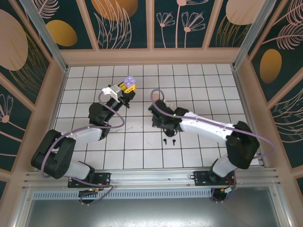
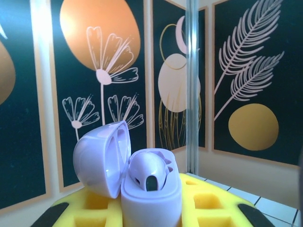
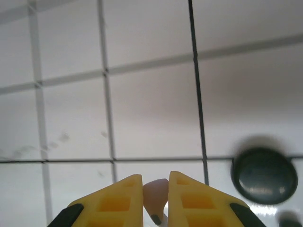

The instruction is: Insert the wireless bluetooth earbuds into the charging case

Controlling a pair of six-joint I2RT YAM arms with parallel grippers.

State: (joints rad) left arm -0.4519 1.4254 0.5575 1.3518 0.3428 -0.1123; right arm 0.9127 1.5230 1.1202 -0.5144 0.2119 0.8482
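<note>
A walled work cell with a white tiled floor [image 1: 199,85], seen from above and from both wrists. The left gripper [image 1: 128,88] is clamped on an open lilac charging case [image 2: 151,201] and holds it up off the tiles, lid [image 2: 102,158] tipped back. One lilac earbud [image 2: 147,172] already sits in the case; the slot beside it is hidden.

The right gripper [image 3: 155,182] is low over the floor, its yellow fingers [image 3: 118,198] pinched on a small pale earbud [image 3: 155,195], pinkish or lilac, hard to tell. That piece is probably next for a case.

Two black earbuds [image 1: 165,141] lie loose on the tiles by the right forearm, not yet housed. A dark round disc [image 3: 262,176] lies near the right fingers.

Bare tiles separate the two grippers. The patterned walls [image 1: 125,23] stand well apart from both.
</note>
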